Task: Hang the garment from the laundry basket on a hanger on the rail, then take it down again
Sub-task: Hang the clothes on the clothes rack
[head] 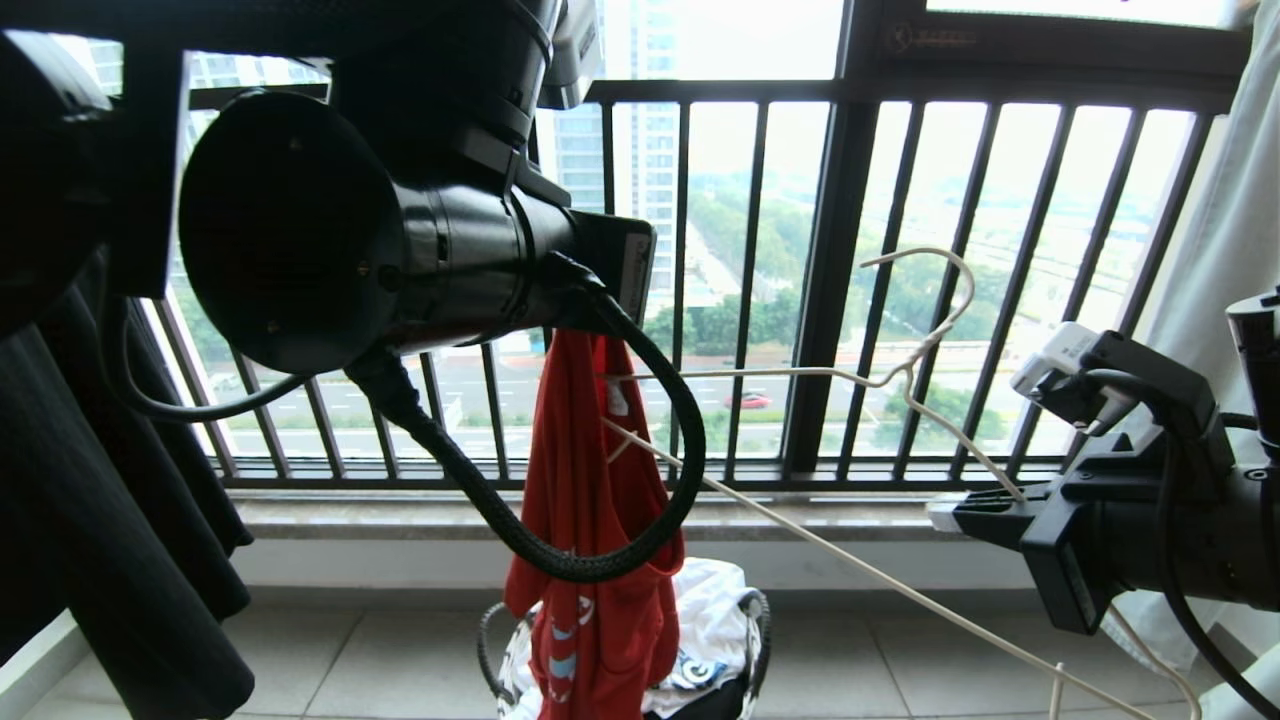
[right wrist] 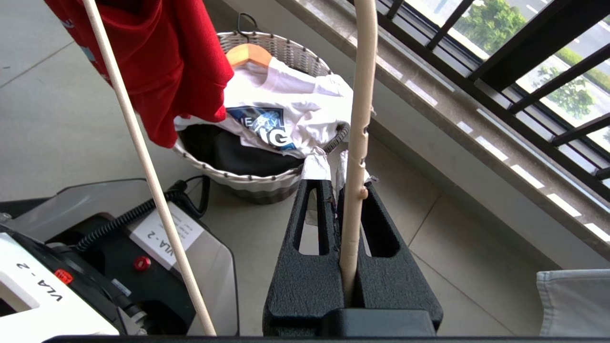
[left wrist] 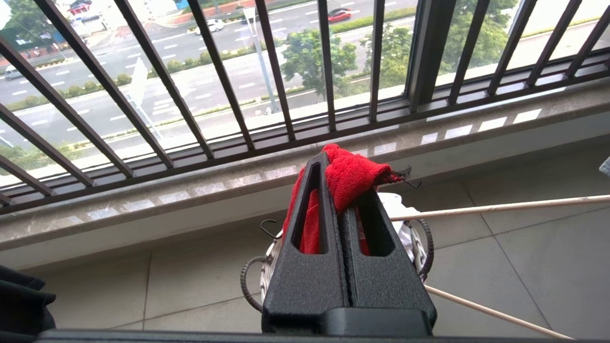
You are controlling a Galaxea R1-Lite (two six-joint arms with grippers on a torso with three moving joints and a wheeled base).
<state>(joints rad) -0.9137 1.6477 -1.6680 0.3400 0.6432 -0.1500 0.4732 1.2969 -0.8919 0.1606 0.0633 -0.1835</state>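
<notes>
The red garment (head: 590, 520) hangs in a long bunch above the laundry basket (head: 757, 620), its lower end at the basket's rim. My left gripper (left wrist: 340, 183) is shut on a fold of the garment's (left wrist: 355, 174) top edge; in the head view my own forearm hides it. My right gripper (head: 940, 515) at the right is shut on one sloping arm of the cream hanger (head: 920, 350). That hanger (right wrist: 355, 143) runs up between the right gripper's (right wrist: 340, 186) closed jaws. Its far corner lies against the garment's upper part. The rail is out of view.
A black barred balcony railing (head: 830, 300) and stone sill stand just behind. A black garment (head: 120, 500) hangs at the left, pale cloth (head: 1220, 250) at the right. The basket (right wrist: 248, 178) holds a white printed T-shirt (right wrist: 281, 105), dark cloth and a wooden hanger (right wrist: 248, 52). My base (right wrist: 71, 267) is close by.
</notes>
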